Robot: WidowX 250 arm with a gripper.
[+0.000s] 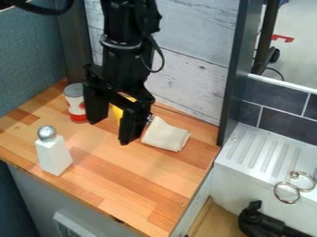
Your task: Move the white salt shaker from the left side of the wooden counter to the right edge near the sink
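At the near right, a black fixture [250, 223] is lying below the white sink unit [248, 181], whose ridged top is carrying two joined metal rings [287, 192]. On the near left of the wooden counter [133, 178], a white shaker with a silver domed cap [54, 155] is standing upright. Beyond it, the black gripper [110, 131] is hanging over the counter, its jaws spread well apart and pointing down. A folded cream cloth [166, 135] is lying just beside the gripper on the right. Part of a yellow object [117, 112] is showing between and behind the jaws; its shape is partly hidden. Farther back on the left, a white-and-red can [75, 102] is standing near the whitewashed plank wall [186, 85].
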